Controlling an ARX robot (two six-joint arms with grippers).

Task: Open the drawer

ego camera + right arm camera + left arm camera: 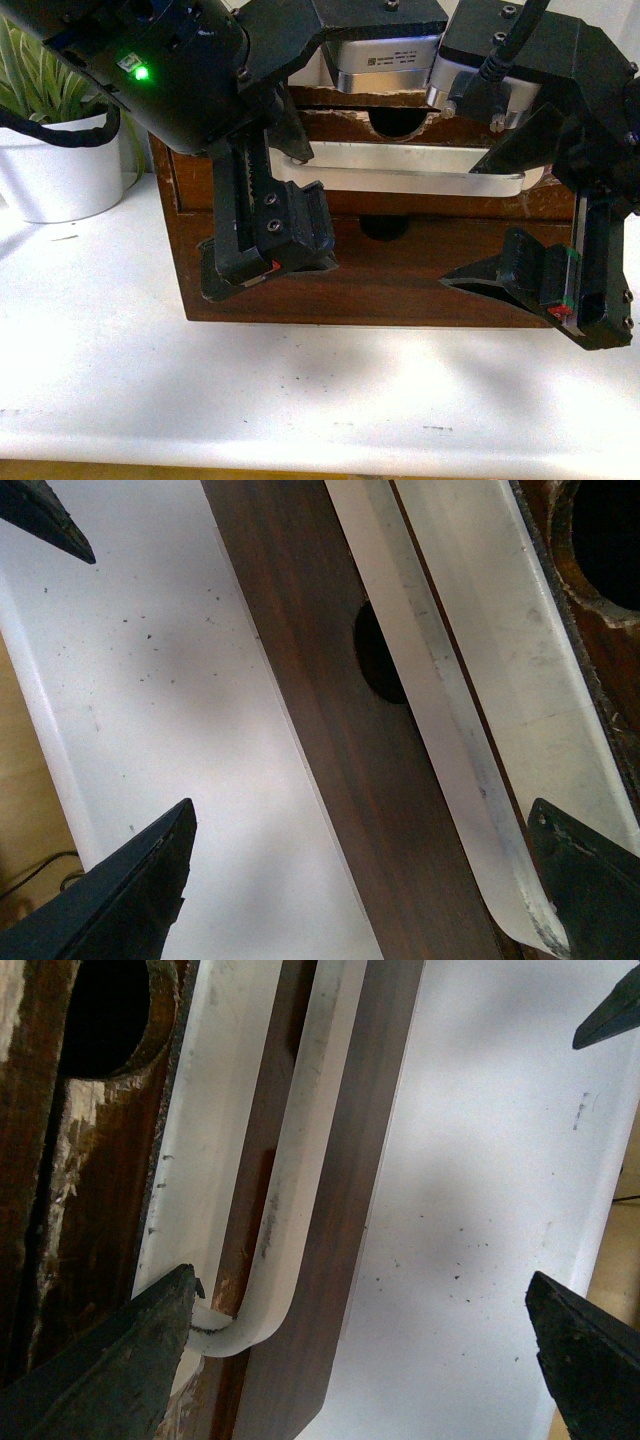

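The drawer [195, 185] is set in a wooden chest [400, 290] on the white counter [300, 390], with its long white handle [400, 172] fixed across the front. Both tools are held wide open before it: the left tool [270, 275] by the handle's left end, the right tool [540, 290] by its right end. One left finger [110, 1360] is seen right beside the handle's bend; whether it touches cannot be told.
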